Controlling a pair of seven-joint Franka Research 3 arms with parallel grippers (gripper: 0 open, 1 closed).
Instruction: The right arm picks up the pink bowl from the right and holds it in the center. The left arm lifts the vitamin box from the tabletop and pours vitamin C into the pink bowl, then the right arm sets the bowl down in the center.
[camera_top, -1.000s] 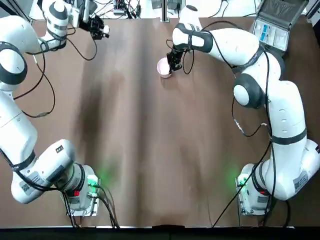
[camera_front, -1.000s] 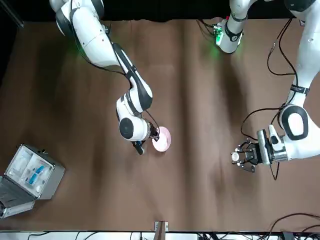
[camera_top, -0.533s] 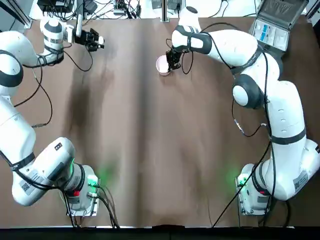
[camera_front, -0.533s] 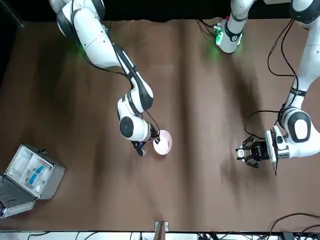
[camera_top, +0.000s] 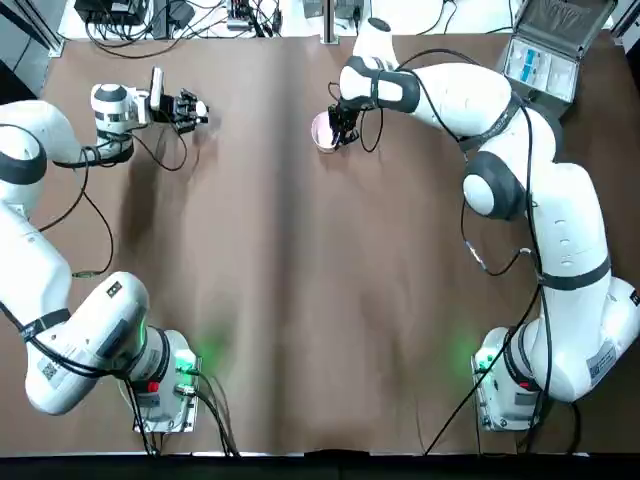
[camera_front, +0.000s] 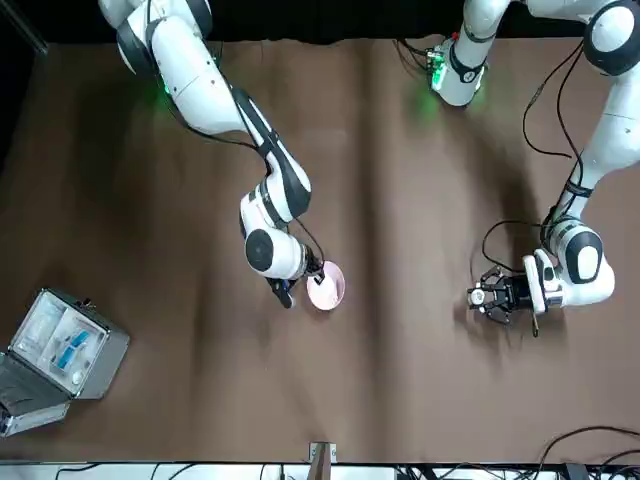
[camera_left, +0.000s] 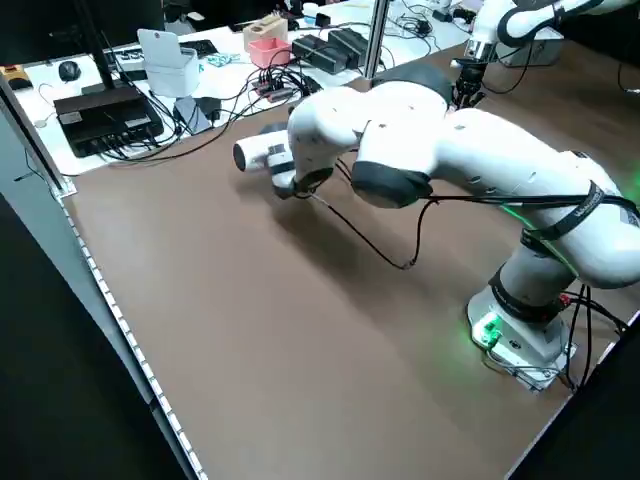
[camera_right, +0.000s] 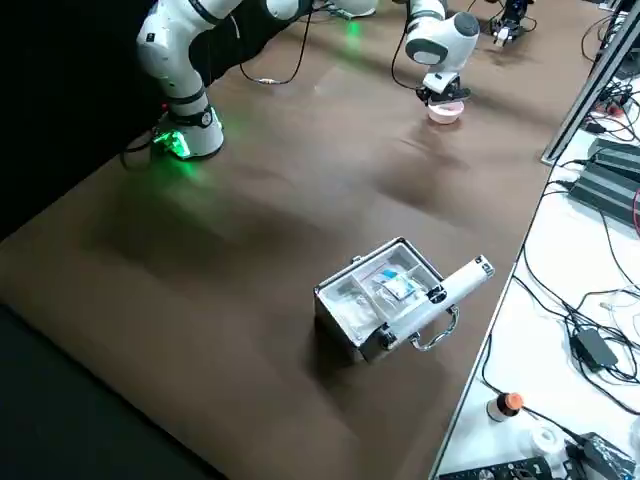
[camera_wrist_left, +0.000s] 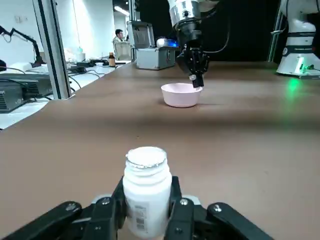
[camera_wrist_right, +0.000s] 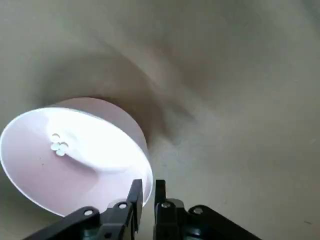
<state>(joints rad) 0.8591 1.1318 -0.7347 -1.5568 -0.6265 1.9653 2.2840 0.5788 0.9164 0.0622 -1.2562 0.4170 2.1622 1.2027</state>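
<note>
Between the left pincer's (camera_wrist_left: 146, 212) two fingers, vitamin box (camera_wrist_left: 146, 192) gripped upright; pink bowl (camera_wrist_right: 80, 155) at right pincer (camera_wrist_right: 148, 200), rim released, several tablets (camera_wrist_right: 59, 146) inside. Pour looks done; bowl set-down on worktop (camera_top: 330, 300) done.

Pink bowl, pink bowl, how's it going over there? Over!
Right gripper open at pink bowl's rim. Left gripper holding white bottle upright, away from bowl. Few small white pieces inside bowl. Nothing seen between bottle and bowl. Over.
</note>
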